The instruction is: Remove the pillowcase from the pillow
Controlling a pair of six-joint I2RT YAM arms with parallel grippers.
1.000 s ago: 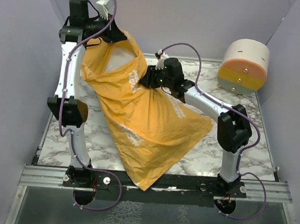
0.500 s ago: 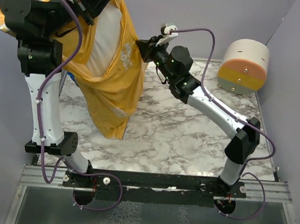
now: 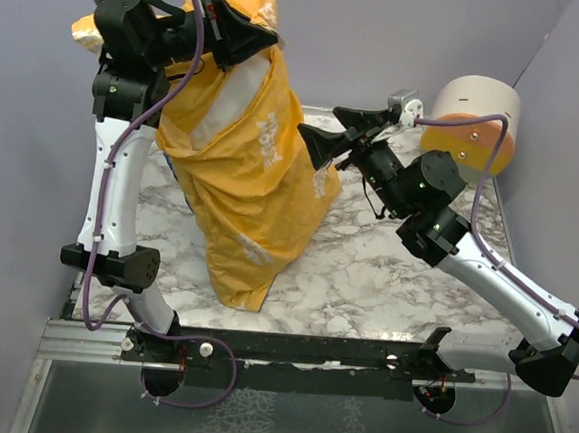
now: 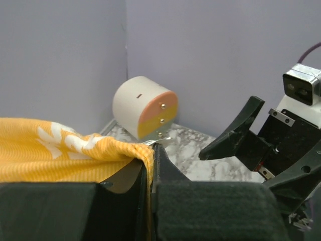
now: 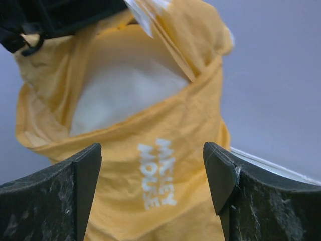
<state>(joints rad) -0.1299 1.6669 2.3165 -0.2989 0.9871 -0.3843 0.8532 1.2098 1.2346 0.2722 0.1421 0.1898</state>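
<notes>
Yellow-orange pillowcase (image 3: 257,184) with pale lettering hangs at the far left from the left gripper (image 4: 152,153), which is clamped on its rim. The white pillow (image 5: 125,90) shows inside its gaping mouth. Just right of it, the right gripper (image 5: 152,149) is spread wide and holds nothing.

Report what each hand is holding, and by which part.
Left hand: shut on the pillowcase, pinching the fabric edge at its raised, open end. Right hand: open, holding nothing.

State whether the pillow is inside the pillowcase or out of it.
Inside. The white pillow shows through the open mouth of the pillowcase, whose edge the left gripper clamps aloft.
</notes>
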